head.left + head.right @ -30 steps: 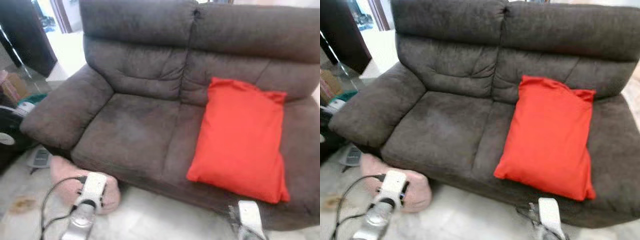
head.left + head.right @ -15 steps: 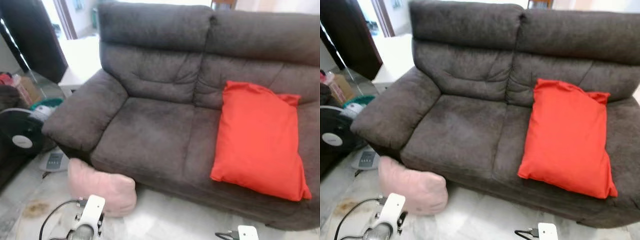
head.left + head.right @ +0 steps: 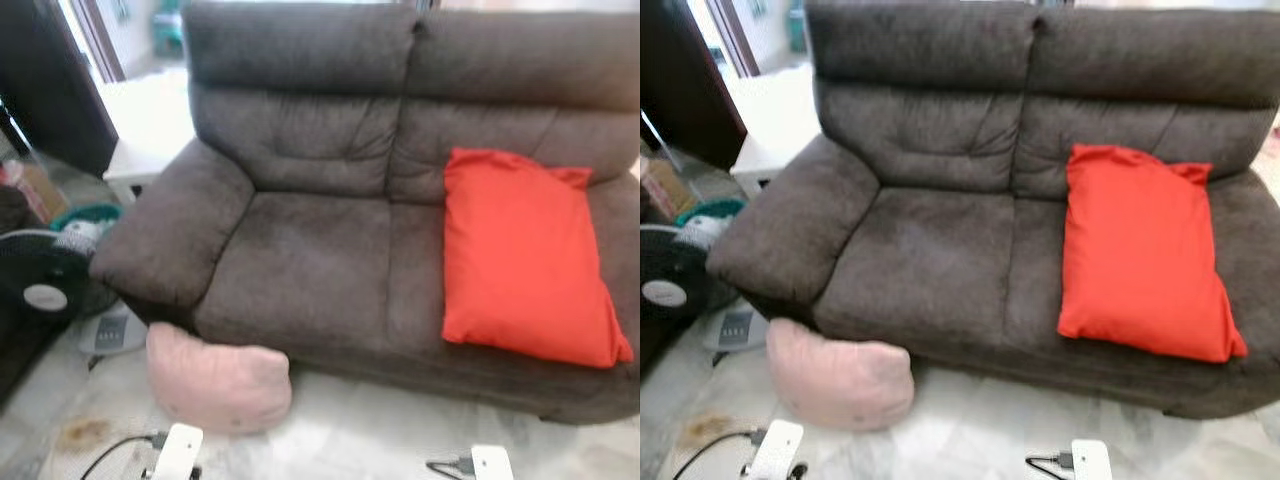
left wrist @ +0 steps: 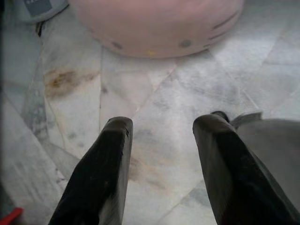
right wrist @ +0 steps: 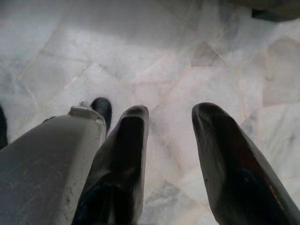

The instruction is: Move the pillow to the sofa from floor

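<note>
Left eye view: I see a dark brown sofa [image 3: 330, 220] with a red cushion [image 3: 525, 255] leaning on its right seat against the backrest.
Pillow: pink pillow [image 3: 218, 378] is on the marble floor [image 3: 370, 440], at the foot of the sofa's front edge below its left armrest, touching or nearly touching the sofa base; not on the sofa yet.
Left side clutter: a black fan [image 3: 40, 290] stands left of the armrest, its grey base stands on the floor just beside the pillow, and a white side table [image 3: 145, 130] sits behind the armrest.
Left wrist view: my left gripper [image 4: 161, 140] hangs over bare floor, fingers [image 4: 105, 164] spread apart and empty; the pillow [image 4: 157, 23] is ahead of the tips, near but not touched. A brown stain [image 4: 63, 79] marks a tile beside it.
Right wrist view: my right gripper [image 5: 171, 126] is also released, fingers [image 5: 126, 150] apart with nothing between them, over pale marble tiles.
Arms from head view: white wrist housings of both arms poke in at the bottom edge, left arm [image 3: 178, 452] just in front of the pillow, right arm [image 3: 490, 462] in front of the sofa's right half, well apart from the pillow.
Cable: a black cable [image 3: 115, 450] loops off the left arm.
</note>
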